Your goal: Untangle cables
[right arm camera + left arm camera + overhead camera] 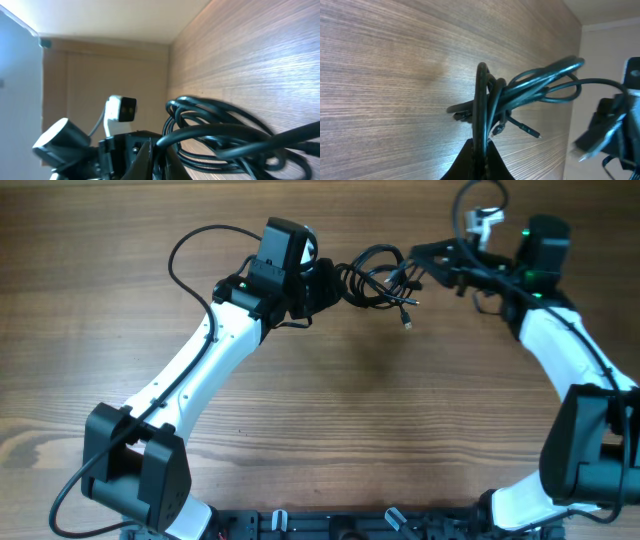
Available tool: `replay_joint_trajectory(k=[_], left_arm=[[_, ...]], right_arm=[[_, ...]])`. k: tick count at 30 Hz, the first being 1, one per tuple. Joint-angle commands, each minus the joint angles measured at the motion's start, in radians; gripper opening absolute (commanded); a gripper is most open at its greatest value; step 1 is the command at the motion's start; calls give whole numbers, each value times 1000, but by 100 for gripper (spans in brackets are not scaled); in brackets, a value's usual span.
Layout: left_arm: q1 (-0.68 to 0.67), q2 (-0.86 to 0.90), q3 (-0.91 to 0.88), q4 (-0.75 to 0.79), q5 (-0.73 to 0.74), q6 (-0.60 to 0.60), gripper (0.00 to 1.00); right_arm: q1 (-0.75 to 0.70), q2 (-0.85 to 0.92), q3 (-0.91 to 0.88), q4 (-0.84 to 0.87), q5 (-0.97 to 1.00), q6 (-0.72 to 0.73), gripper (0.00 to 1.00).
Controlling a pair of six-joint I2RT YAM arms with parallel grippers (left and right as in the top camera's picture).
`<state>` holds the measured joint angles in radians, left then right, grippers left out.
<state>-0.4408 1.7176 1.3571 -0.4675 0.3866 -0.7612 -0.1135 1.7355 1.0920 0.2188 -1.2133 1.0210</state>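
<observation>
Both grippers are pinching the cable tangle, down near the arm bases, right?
Wrong place. The overhead view shows the cables, pinched by the left gripper and right gripper, at the far side of the table, opposite the arm bases.

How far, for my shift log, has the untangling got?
Done: nothing looks separated yet; the cables are one looped knot. In hand: the left hand and the right hand each grip a side, holding the bundle between them. Left: freeing every cord; a few plug ends hang loose.
</observation>
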Motion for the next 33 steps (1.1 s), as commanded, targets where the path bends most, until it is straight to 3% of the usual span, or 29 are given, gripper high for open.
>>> replay_joint_trajectory(k=[1, 8, 16, 17, 20, 22, 30, 33], left_arm=[[-2, -8, 11, -22, -21, 24, 4], [-2, -8, 11, -32, -18, 25, 4], [-2, -8, 11, -39, -17, 25, 4], [-2, -8, 11, -39, -17, 25, 4], [-2, -8, 11, -39, -17, 24, 4], [-2, -8, 11, -39, -17, 24, 4], [-3, -8, 11, -39, -17, 24, 4], [-3, -8, 11, -39, -16, 24, 4]], right_arm=[[-98, -27, 14, 12, -77, 0, 4], [-248, -26, 14, -15, -69, -65, 4], [-257, -26, 14, -436, 187, -363, 4], [-243, -26, 14, -471, 208, -398, 6], [-230, -27, 16, -465, 200, -407, 51], [-230, -27, 24, -465, 188, -409, 63], [-136, -125, 30, -469, 271, -387, 66], [-55, -125, 30, -455, 285, -362, 58]])
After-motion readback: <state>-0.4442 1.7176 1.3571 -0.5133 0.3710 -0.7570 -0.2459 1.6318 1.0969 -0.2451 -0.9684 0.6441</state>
